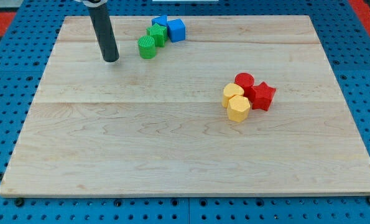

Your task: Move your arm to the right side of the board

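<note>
My tip (pixel 111 60) rests on the wooden board (pixel 172 137) in its upper left part. It stands a short way to the left of a green cylinder (pixel 147 47), apart from it. Behind that cylinder sit a second green block (pixel 157 33), a blue cube (pixel 176 30) and another blue block (pixel 160 22), all close together near the view's top. On the right of centre a red cylinder (pixel 244 82), a red star-shaped block (pixel 263 96) and two yellow blocks (pixel 233 94) (pixel 239 109) are bunched together.
The board lies on a blue pegboard surface (pixel 10 81) that surrounds it on all sides. A red patch (pixel 1 15) shows at the view's top left corner and another at the top right.
</note>
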